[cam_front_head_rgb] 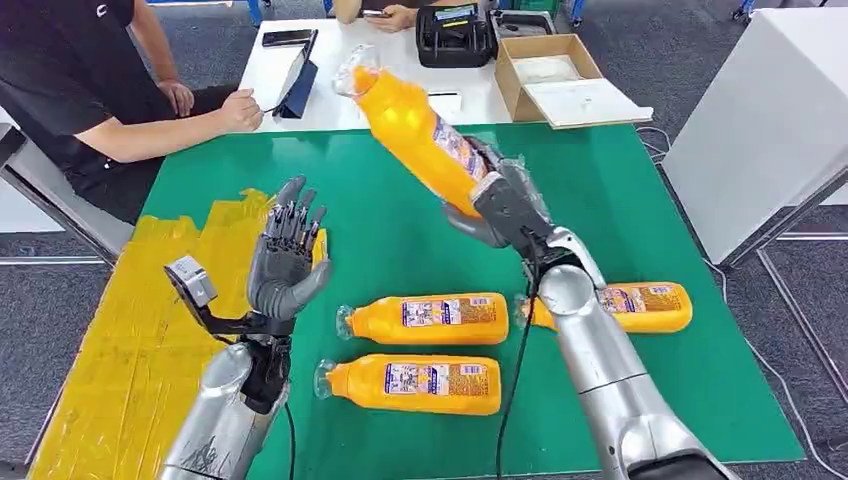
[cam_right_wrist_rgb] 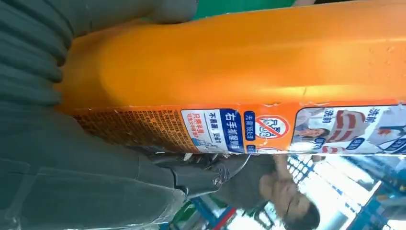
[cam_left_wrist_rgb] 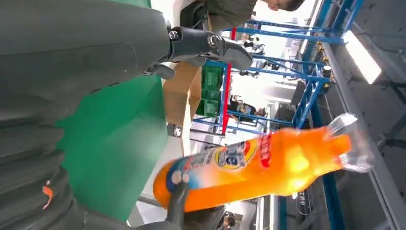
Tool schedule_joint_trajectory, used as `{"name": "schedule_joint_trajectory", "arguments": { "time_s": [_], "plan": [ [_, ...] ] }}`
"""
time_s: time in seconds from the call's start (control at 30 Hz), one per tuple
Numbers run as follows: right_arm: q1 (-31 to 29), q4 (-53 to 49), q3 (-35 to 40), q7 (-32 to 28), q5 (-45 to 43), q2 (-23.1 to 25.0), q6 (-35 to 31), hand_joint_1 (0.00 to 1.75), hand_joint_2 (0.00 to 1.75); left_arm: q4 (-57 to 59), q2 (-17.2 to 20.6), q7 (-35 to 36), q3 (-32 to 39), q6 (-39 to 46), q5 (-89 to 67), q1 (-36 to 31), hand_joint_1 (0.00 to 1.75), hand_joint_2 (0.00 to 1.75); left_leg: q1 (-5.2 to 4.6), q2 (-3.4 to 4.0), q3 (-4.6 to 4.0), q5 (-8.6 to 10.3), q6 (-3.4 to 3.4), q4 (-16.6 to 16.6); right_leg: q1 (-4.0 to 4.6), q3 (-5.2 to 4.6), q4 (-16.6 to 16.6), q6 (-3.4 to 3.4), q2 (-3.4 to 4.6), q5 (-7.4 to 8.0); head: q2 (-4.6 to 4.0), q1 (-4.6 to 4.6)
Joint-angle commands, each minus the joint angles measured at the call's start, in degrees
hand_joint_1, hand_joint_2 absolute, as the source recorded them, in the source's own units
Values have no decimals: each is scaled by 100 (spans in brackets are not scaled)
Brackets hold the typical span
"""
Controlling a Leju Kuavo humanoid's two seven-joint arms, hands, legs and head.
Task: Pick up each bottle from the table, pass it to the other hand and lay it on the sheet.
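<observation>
Four orange bottles show in the head view. The raised bottle [cam_front_head_rgb: 415, 130] is gripped near its base by the right hand [cam_front_head_rgb: 500, 200], tilted with its clear cap up and away from the robot, above the green tabletop [cam_front_head_rgb: 620, 200]. In the right wrist view its label carries Chinese print; the blue band reads "右手抓握侧面" beside a red prohibition sign, while the finer orange text is too small to read. The left wrist view shows the label blurred, its brand mark unreadable. The left hand [cam_front_head_rgb: 285, 255] stands empty with fingers spread upward, well apart from the raised bottle, beside the yellow sheet [cam_front_head_rgb: 130, 330]. Nearer the robot than the raised bottle lie three bottles: middle bottle [cam_front_head_rgb: 425, 318], near bottle [cam_front_head_rgb: 410, 384], and right bottle [cam_front_head_rgb: 640, 306], partly hidden by the right arm; their labels are illegible.
</observation>
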Motion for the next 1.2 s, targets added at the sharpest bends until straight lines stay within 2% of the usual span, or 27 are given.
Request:
{"name": "schedule_joint_trajectory", "arguments": {
  "time_s": [0.03,0.17,0.37,0.5,0.63,0.87,0.93,1.2],
  "plan": [
    [316,-429,905,252,-77,97,-142,175,175,619,150,104,-224,156,111,-478,0,175,1,-21,18,-3,-16,1,2,26,0,-1,-41,-11,0,4],
    [328,-486,931,285,-106,53,-133,175,175,604,166,130,-216,191,151,-475,0,175,-3,-15,3,-3,-10,2,-2,10,2,2,-28,-5,0,-2],
    [947,-1201,1124,450,-115,-160,-265,175,175,924,169,309,-159,271,373,-737,0,175,-1,-35,7,-1,-12,-1,-1,20,-3,0,-50,-9,0,0],
    [1045,-1215,1176,502,-86,-213,-268,175,175,1115,132,326,-219,241,439,-851,0,175,-3,-26,3,-1,-9,0,-5,13,-3,1,-37,-5,0,0],
    [1251,-1128,1227,557,-22,-274,-346,175,175,1335,32,347,-436,228,436,-1042,0,175,-1,-40,10,-2,-13,3,-2,26,-3,2,-58,-11,0,0],
    [1215,-1059,1235,559,-14,-269,-354,175,175,1292,39,353,-531,236,435,-1018,0,175,-4,-22,2,-2,-8,2,-6,10,-1,2,-33,-5,0,0],
    [1211,-1043,1237,559,-13,-264,-352,175,175,1271,38,358,-552,233,441,-1008,0,175,-4,-27,15,-10,-17,9,-6,26,4,2,-49,-15,0,0],
    [780,-358,1252,524,-123,-201,-361,175,175,776,136,421,-1003,357,427,-705,0,175,-4,-12,7,-7,-12,6,-8,14,2,1,-27,-7,0,0]
  ]
}}
